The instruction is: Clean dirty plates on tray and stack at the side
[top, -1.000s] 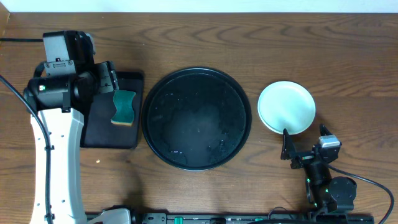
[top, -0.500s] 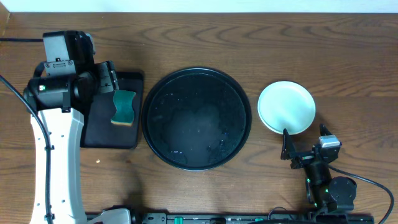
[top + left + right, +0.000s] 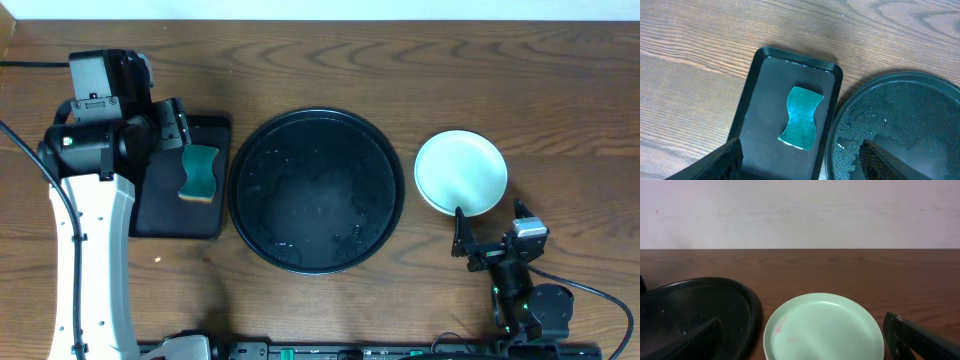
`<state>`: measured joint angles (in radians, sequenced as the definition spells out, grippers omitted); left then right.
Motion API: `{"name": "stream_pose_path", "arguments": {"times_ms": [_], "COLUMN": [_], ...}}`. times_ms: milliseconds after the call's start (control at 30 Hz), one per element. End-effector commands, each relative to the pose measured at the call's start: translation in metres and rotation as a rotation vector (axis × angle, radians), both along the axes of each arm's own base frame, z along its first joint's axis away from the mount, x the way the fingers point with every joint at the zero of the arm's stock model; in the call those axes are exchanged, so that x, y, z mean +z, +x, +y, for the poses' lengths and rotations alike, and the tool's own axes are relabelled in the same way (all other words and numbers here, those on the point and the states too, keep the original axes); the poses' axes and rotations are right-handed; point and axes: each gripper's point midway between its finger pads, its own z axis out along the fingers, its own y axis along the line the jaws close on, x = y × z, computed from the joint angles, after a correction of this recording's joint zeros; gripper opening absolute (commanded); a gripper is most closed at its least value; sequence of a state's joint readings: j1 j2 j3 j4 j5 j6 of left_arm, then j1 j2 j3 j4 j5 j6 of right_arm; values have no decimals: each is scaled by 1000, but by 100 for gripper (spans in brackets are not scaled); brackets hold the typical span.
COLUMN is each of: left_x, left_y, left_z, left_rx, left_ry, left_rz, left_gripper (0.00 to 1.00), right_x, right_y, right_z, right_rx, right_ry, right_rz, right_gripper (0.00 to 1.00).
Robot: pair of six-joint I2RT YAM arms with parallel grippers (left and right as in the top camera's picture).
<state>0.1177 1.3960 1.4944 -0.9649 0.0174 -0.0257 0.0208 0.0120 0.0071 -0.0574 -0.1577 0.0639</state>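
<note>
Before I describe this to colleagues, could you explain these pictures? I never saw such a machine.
Two robot arms work at a brown wooden table. One picture looks down from above: the white left arm at the left, the dark right arm at the bottom right. The other two come from a camera on each wrist; the dark shapes in their lower corners are fingers. The left end effector hangs open over a small black rectangular tray bearing a teal wavy sponge. In the middle lies a large round glossy black tray, wet, with no plate on it. Right of it a pale mint round plastic plate sits on the table, before the open right end effector. Nothing is held.
</note>
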Motion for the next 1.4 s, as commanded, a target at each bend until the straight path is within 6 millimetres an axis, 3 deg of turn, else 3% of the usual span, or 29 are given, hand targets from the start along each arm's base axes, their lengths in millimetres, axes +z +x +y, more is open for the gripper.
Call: {"name": "stream_pose_path", "arguments": {"times_ms": [0,100,200,400,500,933,1133,1367], "left_x": [7,14,21,28,16,-51,-69,-81], "left_y": [1,-5,-13,-18,-34,-93,-108,-111], "left_z": [1,5,-5,-23,-31,-38,-40,-40], "left_rx": [7,12,-17,-84,-116,-133,-135,-163], "left_ry": [3,31,4,-23,-29,14,28,80], "left_rz": [-18,-32,-77,-318,-453,-746,-830,-852], "left_gripper": [75,75,75,76,75,75,76,75], "right_x": [-1,-1,-1,-1,-1,-1,-1,-1], "right_y": [0,0,0,0,0,0,0,0], "right_z": [-1,-1,-1,-1,-1,-1,-1,-1], "right_rx": [-4,-4,-4,-4,-4,-4,-4,-4], "right_ry": [9,9,9,9,9,9,9,9], "right_rz": [2,2,2,2,2,2,2,2], "right_gripper": [99,99,99,99,99,99,99,99]}}
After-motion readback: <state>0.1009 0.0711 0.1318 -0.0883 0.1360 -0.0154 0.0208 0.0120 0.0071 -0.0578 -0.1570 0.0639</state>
